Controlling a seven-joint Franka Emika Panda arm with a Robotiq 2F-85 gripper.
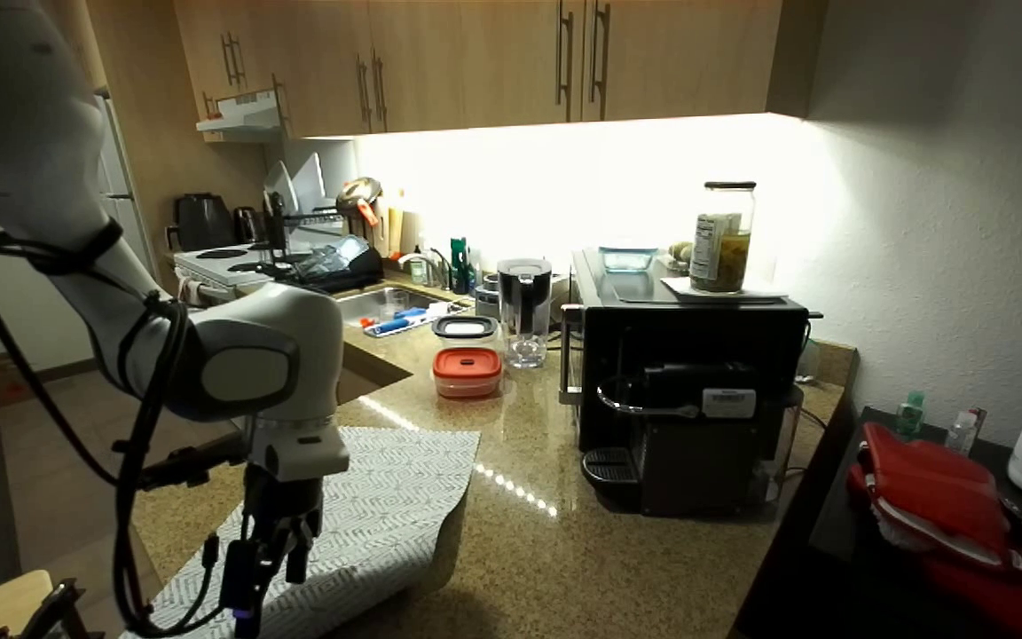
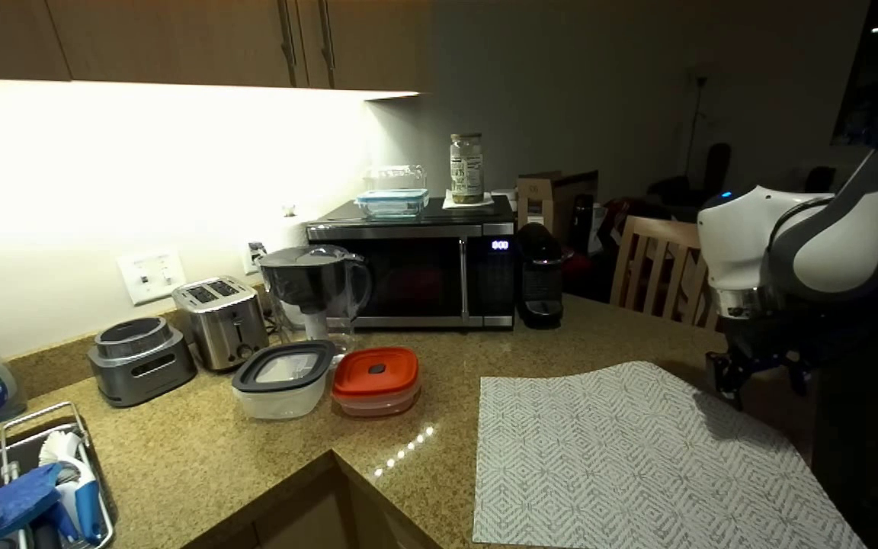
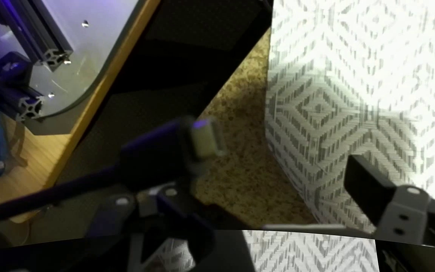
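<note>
While the fingers (image 3: 370, 190) stand spread and empty near an edge of the mat (image 2: 599, 465), it lies on the bench (image 2: 180, 465), its border partly bowed up, with the red-lidded tub (image 2: 376, 374) and grey-lidded tub (image 2: 279, 396) side by side, apart from it.

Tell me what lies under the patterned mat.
Under the patterned mat is the speckled countertop, visible beside its edges; whatever else may lie beneath is covered.
</note>
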